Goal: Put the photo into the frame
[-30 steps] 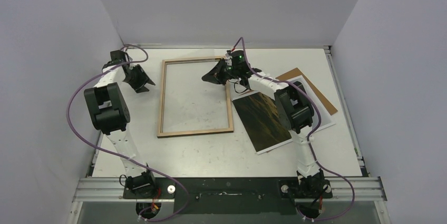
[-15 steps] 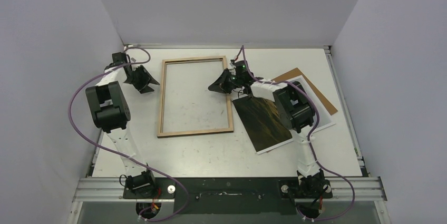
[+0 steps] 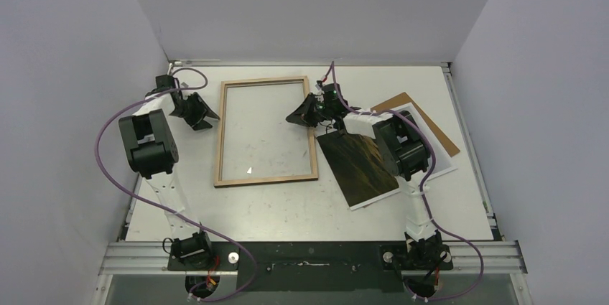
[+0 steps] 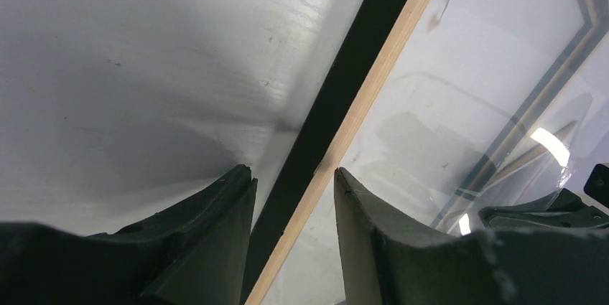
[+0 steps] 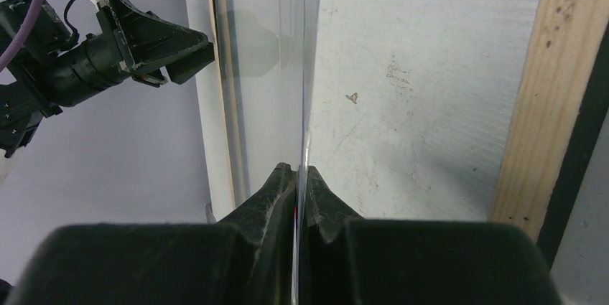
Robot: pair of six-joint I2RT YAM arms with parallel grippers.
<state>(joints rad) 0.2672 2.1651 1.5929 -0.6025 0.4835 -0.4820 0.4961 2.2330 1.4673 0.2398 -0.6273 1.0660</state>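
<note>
A thin-rimmed rectangular wooden frame [image 3: 266,178] is laid flat on the white table [image 3: 287,212], its left rail straddled by the left claw [image 4: 291,170], held apart. A clear pane [image 5: 291,68] is clamped by the right claw [image 5: 298,167]. The glossy landscape photo [image 3: 359,165] is laid just right of the frame.

The frame [image 3: 267,180] lies flat on the worktop [image 3: 287,212], left of centre. The photo [image 3: 359,169] lies askew just beside its right rail, on a backing board [image 3: 431,122] that juts out behind it. The left pincer [image 3: 205,115] stands astride the frame's left rail near the far corner, while the right pincer [image 3: 293,117] is opposite, on the edge of a clear pane [image 5: 291,68] reaching across the frame's opening.
</note>
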